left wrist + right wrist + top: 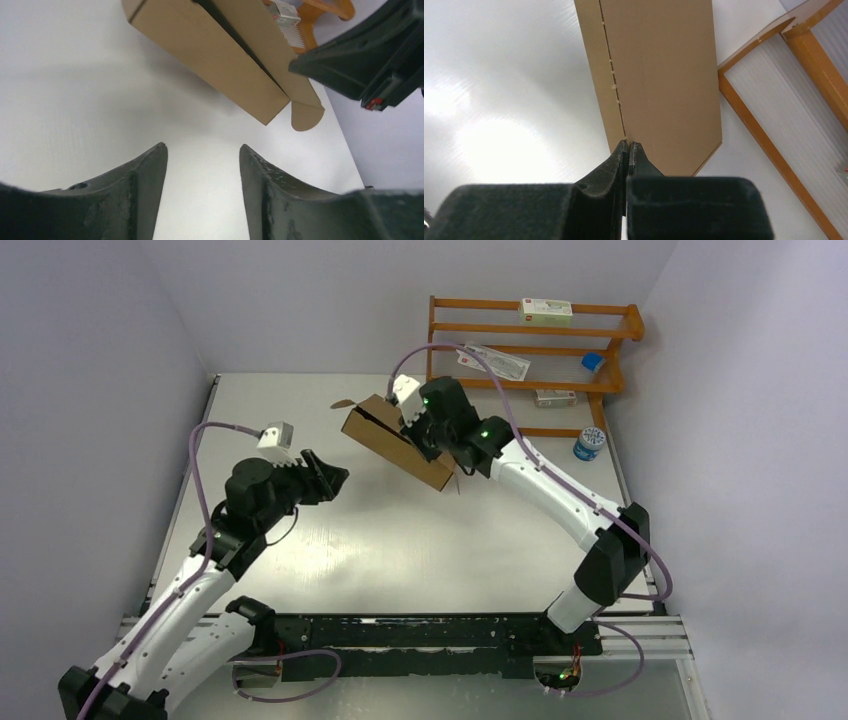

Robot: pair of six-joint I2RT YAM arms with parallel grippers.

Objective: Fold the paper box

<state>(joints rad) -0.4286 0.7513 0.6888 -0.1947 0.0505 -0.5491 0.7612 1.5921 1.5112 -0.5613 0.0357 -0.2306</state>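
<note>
- Over the far middle of the table (400, 560), my right gripper (628, 145) pinches an edge of the plain brown corrugated cardboard box (395, 440), holding it lifted and tilted.
- My left gripper (202, 147) gapes empty nearby.
- I judge the box light, stiff and creasable, so I'd take a flap edge.

I see two matching arms. The left arm (188, 595) and the right arm (548, 487) have smooth white link shells joined by bulky black joint housings. A purple cable (195, 455) loops along the outside of each arm. A small white camera block (276, 436) sits on each wrist. Small green lights (486, 432) glow on the right arm's black joints. The left gripper (202, 146) has matte black fingers (142, 195), curved, scuffed and speckled with wear.
</note>
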